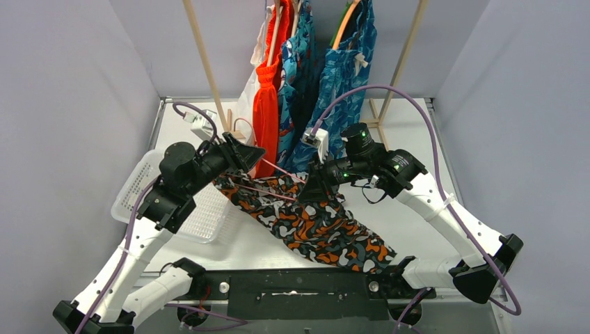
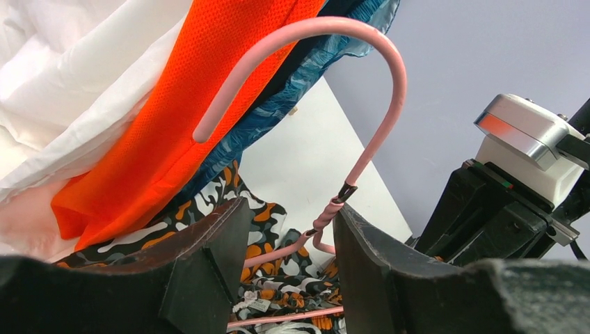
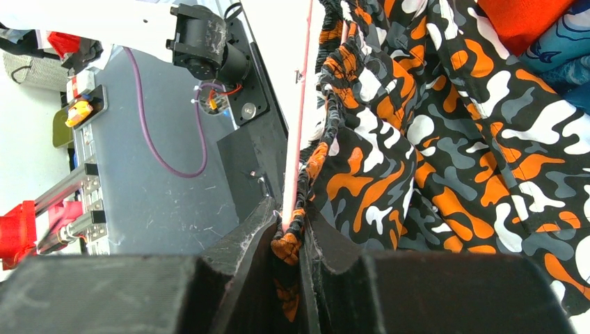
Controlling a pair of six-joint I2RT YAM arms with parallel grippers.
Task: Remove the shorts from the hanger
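The orange-black-white camouflage shorts (image 1: 327,226) hang on a pink wire hanger (image 1: 277,172) and trail down onto the table. My right gripper (image 1: 314,186) is shut on the shorts' waistband (image 3: 332,118) together with the hanger's wire (image 3: 300,104). My left gripper (image 1: 254,154) is open around the hanger's twisted neck (image 2: 327,217), which lies against the right finger (image 2: 369,250); the pink hook (image 2: 389,62) rises above. In the right wrist view the gripper (image 3: 289,217) pinches fabric and wire. Bright orange shorts (image 1: 266,118), teal shark-print shorts (image 1: 296,76) and blue patterned shorts (image 1: 344,69) hang on the rack.
A wooden clothes rack (image 1: 205,62) stands at the back with a white garment (image 1: 247,104) beside the orange shorts. A white plastic basket (image 1: 139,184) sits at the left under my left arm. Grey walls close in both sides.
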